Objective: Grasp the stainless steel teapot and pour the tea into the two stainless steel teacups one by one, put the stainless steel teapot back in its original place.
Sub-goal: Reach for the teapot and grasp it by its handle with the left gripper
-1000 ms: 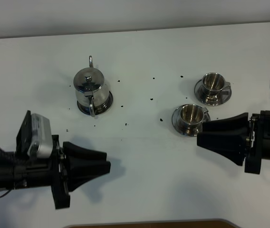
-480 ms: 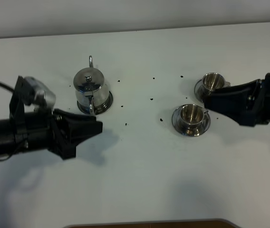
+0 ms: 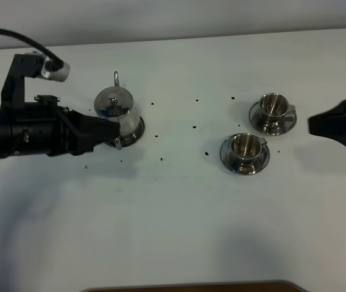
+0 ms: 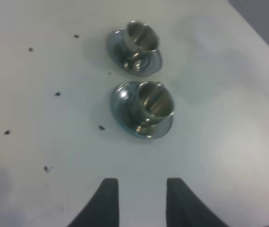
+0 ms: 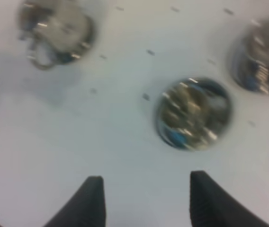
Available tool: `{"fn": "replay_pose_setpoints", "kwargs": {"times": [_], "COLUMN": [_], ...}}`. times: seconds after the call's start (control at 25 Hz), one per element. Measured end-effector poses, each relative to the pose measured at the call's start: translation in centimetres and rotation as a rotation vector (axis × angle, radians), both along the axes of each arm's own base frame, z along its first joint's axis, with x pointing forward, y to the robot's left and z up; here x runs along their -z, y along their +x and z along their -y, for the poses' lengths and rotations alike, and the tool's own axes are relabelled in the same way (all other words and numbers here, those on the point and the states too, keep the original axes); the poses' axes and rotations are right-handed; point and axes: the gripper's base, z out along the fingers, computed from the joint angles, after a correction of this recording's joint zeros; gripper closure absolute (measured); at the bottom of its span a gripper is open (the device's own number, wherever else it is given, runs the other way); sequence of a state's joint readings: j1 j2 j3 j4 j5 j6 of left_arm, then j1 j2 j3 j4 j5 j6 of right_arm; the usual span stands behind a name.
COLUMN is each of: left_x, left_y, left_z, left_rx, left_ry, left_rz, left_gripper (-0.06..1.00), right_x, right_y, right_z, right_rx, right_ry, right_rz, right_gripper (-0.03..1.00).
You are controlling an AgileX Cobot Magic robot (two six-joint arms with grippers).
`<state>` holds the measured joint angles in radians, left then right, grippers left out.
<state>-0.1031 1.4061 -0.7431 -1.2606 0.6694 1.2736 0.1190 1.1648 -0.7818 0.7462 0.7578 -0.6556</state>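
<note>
The stainless steel teapot [image 3: 116,108] stands upright on its round coaster [image 3: 139,129] at the back left; it shows blurred in the right wrist view [image 5: 54,28]. My left gripper [image 3: 112,130] is open and empty, its tips high above the table, overlapping the teapot in the high view; its fingers [image 4: 107,201] frame bare table. The two teacups on saucers stand at the right: the near one [image 3: 245,146] [image 4: 149,101] [image 5: 193,111] and the far one [image 3: 273,107] [image 4: 139,38] [image 5: 262,56]. My right gripper [image 3: 313,125] [image 5: 144,198] is open and empty, right of both cups.
Small dark specks [image 3: 194,127] lie scattered on the white table [image 3: 179,213] between teapot and cups. The table's back edge runs along the top and its front edge along the bottom of the high view. The left arm's cable [image 3: 14,35] arches above it.
My left arm has swung from the front toward the back, bringing its tips in front of the teapot in the high view, still well above it. My right arm has pulled back to the right, away from the cups.
</note>
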Motion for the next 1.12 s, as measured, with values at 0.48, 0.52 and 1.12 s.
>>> {"fn": "replay_pose_setpoints", "kwargs": {"times": [0.48, 0.52, 1.12], "left_x": [-0.9, -0.9, -0.9], "left_y": [0.7, 0.7, 0.6], "left_z": [-0.6, -0.6, -0.6], "left_rx": [-0.052, -0.050, -0.043], "left_ry": [0.097, 0.099, 0.100], "left_rz": [-0.091, -0.092, -0.095], "left_gripper": [0.65, 0.65, 0.65], "right_x": [-1.4, -1.0, 0.7], "right_y": [-8.0, -9.0, -17.5], "right_z": [2.9, 3.1, 4.4], "right_rx": [0.160, 0.156, 0.183], "right_ry": [-0.202, -0.206, -0.185], "right_rz": [-0.213, -0.214, 0.072], "right_gripper": [0.55, 0.55, 0.55]}}
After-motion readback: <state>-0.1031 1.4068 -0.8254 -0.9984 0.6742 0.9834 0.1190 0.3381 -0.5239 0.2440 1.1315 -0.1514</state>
